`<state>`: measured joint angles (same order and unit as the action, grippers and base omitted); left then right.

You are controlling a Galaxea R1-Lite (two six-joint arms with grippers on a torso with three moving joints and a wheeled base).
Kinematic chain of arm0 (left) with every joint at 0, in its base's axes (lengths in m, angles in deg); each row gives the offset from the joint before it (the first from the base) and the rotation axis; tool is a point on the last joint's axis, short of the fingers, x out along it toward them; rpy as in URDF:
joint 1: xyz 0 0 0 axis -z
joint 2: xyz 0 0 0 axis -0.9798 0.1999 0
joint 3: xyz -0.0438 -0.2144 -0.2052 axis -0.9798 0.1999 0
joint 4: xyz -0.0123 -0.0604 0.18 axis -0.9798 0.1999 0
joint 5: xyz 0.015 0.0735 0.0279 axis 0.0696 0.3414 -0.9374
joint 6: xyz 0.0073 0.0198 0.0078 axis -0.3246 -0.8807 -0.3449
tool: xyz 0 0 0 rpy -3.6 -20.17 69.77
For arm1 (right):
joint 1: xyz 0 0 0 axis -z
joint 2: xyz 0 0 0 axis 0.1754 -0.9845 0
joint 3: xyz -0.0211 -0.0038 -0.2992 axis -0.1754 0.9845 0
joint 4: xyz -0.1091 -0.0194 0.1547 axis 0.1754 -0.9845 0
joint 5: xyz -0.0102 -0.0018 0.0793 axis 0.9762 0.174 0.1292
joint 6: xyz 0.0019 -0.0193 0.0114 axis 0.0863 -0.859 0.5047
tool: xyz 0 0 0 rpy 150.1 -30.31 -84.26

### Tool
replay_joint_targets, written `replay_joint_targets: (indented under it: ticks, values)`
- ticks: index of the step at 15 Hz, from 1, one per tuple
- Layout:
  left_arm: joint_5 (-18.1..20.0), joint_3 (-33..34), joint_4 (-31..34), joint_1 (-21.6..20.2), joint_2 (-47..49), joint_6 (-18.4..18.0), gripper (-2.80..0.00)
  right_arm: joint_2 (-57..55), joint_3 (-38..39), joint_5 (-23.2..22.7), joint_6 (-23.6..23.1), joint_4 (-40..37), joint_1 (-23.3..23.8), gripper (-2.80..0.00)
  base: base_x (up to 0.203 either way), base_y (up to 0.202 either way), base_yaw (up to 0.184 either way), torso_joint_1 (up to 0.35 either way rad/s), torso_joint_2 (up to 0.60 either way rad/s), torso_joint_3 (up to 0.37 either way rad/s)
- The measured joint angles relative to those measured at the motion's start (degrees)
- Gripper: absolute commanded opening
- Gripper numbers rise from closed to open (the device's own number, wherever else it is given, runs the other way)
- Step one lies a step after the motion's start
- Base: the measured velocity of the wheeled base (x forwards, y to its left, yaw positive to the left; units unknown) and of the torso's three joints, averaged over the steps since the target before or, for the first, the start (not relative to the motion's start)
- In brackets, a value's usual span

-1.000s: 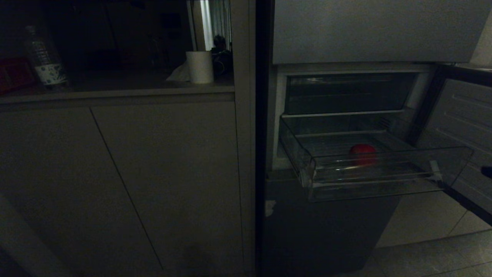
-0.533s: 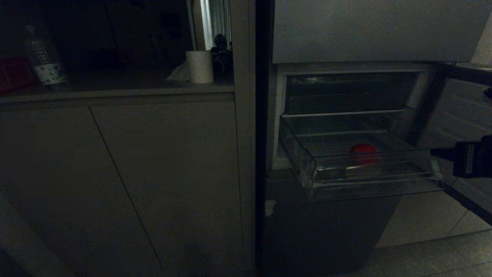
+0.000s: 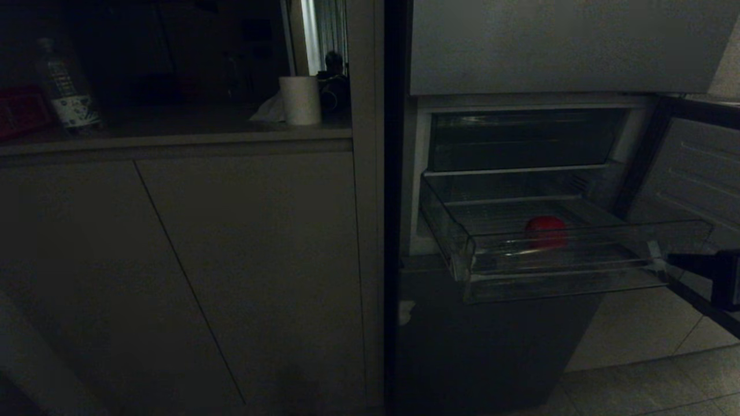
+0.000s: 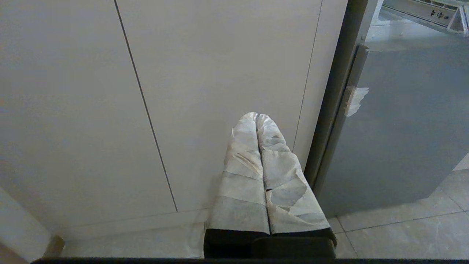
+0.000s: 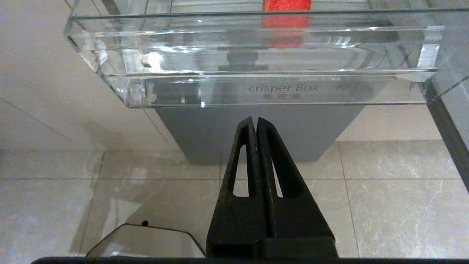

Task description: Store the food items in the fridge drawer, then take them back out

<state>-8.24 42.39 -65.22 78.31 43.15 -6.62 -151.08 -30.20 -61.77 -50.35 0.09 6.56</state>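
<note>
Right gripper (image 3: pixel 673 259) has dropped lower since half a second ago, now level with the fridge drawer (image 3: pixel 555 271) front lip, jaws pressed together, empty. Likely positioned to push the pulled-out drawer shut. One red food item (image 3: pixel 545 231) sits inside; left gripper (image 4: pixel 258 119) is parked, closed, by the cabinets (image 4: pixel 73 91).

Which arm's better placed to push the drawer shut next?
Right. The right gripper, shut, sits just below and in front of the fridge drawer lip, red food item inside. The left gripper faces the cabinet, off to the side.

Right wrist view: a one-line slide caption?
Shut right claw below pulled-out clear fridge drawer holding a red food item.
</note>
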Motion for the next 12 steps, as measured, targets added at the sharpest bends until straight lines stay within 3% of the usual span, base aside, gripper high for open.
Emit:
replay_joint_targets:
  ticks: [3,12]
  values:
    - [0.0,0.0,0.0,0.0,0.0,0.0,-2.8,1.1,-0.2,0.1,-0.1,0.0,0.0,-2.8,0.032,0.0,0.001,-0.002,0.0,0.001]
    - [0.0,0.0,0.0,0.0,0.0,0.0,-2.8,0.9,-2.3,0.5,0.0,-0.2,0.0,-2.8,0.193,0.0,-0.001,0.004,0.0,0.003]
